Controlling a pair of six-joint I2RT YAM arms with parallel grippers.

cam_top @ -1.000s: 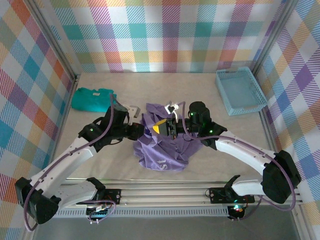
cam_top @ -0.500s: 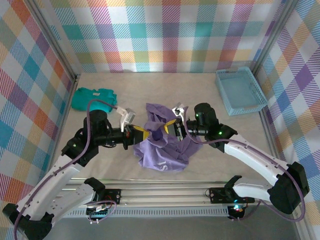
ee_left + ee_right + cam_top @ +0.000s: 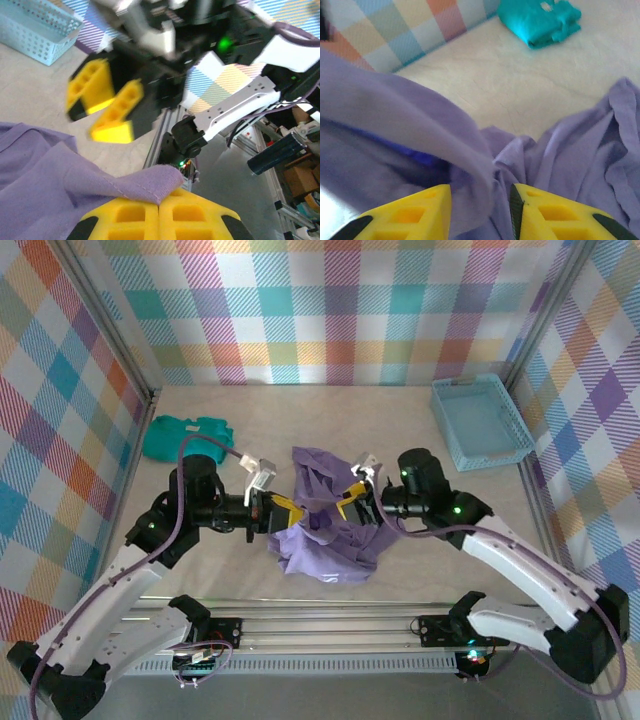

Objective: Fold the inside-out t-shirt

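A crumpled lavender t-shirt (image 3: pixel 325 545) lies heaped at the middle of the worktop (image 3: pixel 330 415), between two robot arms that meet over it. The left jaws are clenched on a hemmed edge of the t-shirt, their yellow pads (image 3: pixel 130 220) pressed together with the cloth pinched between. The right jaws, just beside them, stand parted, the gap between them empty. A folded teal garment (image 3: pixel 185 437) lies far left, a pale blue basket (image 3: pixel 482 420) far right.
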